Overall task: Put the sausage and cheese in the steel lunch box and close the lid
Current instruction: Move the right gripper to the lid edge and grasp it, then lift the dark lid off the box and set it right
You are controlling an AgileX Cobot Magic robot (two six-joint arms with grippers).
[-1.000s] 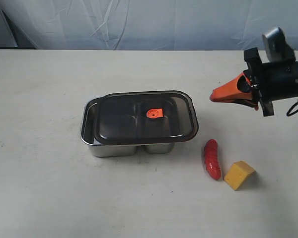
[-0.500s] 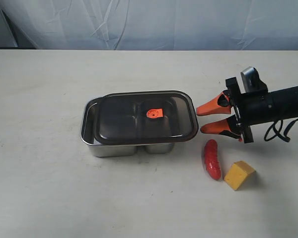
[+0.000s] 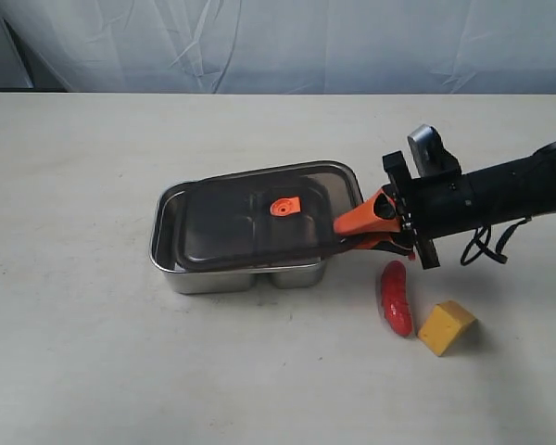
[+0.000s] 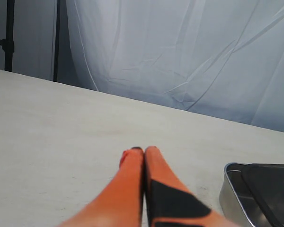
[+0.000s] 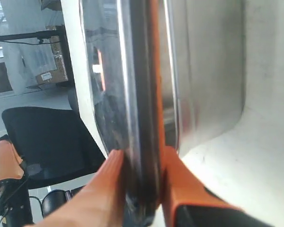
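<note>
Steel gleams at the middle of the exterior view, where the steel lunch box (image 3: 202,278) sits on the pale table (image 3: 93,362) with the smoky lid (image 3: 241,227) lying over both compartments, its orange tab (image 3: 284,206) facing up. The right gripper (image 3: 352,230) reaches in from the right, and its orange jaws are pinched on the lid's right-hand edge, one above it and one below. That edge looks tipped slightly upward, though from this angle I cannot say whether it has cleared the rim. The sausage (image 3: 396,297) lies on the table just right of the box's near corner, and the cheese (image 3: 447,326) stands close beside it, apart from both the sausage and the box. In the left wrist view, the left gripper (image 4: 138,153) hangs over bare table with its jaws pressed together and nothing between them. A corner of the box (image 4: 232,189) and the lid (image 4: 274,184) show off to one side. The right wrist view confirms the grip up close: the right gripper (image 5: 141,161) has an orange finger on each face of the lid (image 5: 109,71), with its orange seal (image 5: 154,71) and the steel wall (image 5: 203,71) just behind. By my judgement the task has barely started: the lid is only just being taken off, neither food is inside, and the closing comes last.
</note>
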